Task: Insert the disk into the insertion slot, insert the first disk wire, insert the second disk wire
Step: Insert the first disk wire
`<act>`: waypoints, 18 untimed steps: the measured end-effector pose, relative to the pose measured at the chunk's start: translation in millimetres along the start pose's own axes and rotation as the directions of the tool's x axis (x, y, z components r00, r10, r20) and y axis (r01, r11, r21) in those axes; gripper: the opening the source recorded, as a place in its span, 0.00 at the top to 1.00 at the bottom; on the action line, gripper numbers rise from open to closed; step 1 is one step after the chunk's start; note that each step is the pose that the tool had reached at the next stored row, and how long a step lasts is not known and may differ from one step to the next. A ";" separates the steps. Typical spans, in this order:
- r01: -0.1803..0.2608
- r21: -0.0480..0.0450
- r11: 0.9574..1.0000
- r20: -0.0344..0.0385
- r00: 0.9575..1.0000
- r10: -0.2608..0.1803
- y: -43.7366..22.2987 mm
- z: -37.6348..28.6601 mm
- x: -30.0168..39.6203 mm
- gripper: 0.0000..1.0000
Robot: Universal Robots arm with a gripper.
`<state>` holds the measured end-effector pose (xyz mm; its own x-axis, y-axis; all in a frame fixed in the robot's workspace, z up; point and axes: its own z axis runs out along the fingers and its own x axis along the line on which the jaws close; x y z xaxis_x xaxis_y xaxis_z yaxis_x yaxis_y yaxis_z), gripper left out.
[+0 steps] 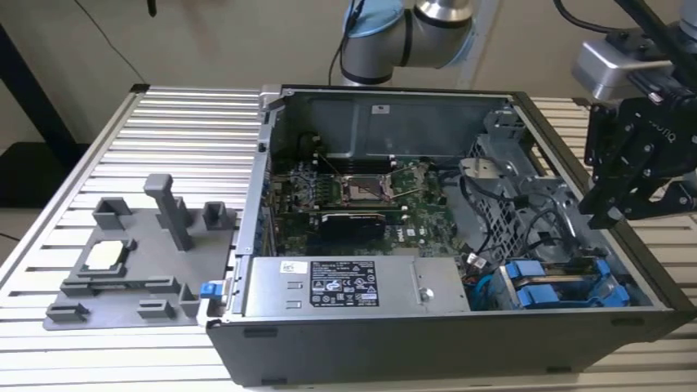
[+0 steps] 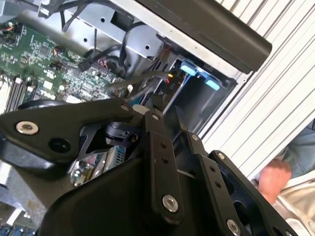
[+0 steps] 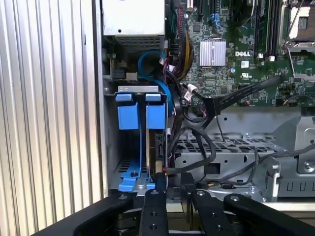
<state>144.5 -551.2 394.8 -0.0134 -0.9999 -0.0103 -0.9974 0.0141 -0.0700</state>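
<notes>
Where cables (image 3: pixel 174 114) crowd slot (image 3: pixel 138 89) — tool (image 3: pixel 173 191) hovers.

We are looking past the black metal gripper (image 2: pixel 157 118), which is hanging over the open dark grey computer case (image 2: pixel 211 24). Beyond it a green circuit board (image 2: pixel 44 59) is showing, with black cables (image 2: pixel 106 56) running toward two bright blue plastic carrier tabs (image 2: pixel 199 73) in the corner bay. A person's hand (image 2: pixel 273 177) is showing beside the ribbed silver metal table (image 2: pixel 275 98).
</notes>
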 end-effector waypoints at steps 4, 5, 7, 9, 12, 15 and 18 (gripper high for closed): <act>0.000 0.000 1.000 0.000 1.000 0.000 10.9 -0.4 -5.0 0.73; 0.000 0.000 1.000 0.000 1.000 0.000 13.3 -0.5 -6.6 0.73; 0.000 0.001 1.000 0.000 1.000 0.000 18.4 -0.7 -10.1 0.73; 0.000 0.000 1.000 -0.001 1.000 0.000 23.8 -0.9 -13.9 0.73; 0.001 0.001 1.000 -0.002 1.000 -0.001 29.7 -1.2 -18.3 0.73; 0.002 0.001 1.000 -0.007 1.000 -0.002 36.0 -1.6 -26.2 0.73; 0.002 0.001 1.000 -0.011 1.000 -0.002 41.5 -2.0 -33.6 0.73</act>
<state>103.5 -517.0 394.2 -0.0121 -0.9999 0.0010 -0.9974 0.0120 -0.0708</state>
